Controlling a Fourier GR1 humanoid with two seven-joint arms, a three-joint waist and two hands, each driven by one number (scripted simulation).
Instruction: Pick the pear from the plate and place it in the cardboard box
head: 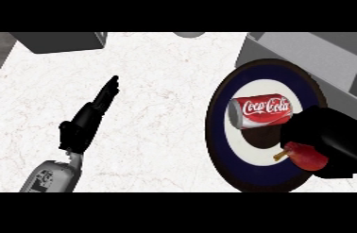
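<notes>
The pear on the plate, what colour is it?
Red, with a light brown stem; the pear shows in the head view.

Red pear (pixel 307 155), navy-ringed plate (pixel 222 147)

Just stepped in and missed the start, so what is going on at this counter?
The right robot hand is curled round a red pear over the near side of a dark-rimmed plate. A red Coca-Cola can lies on its side on the same plate. The left robot hand rests open on the white counter, holding nothing. The pear has not yet gone to the grey box at the upper right.
</notes>
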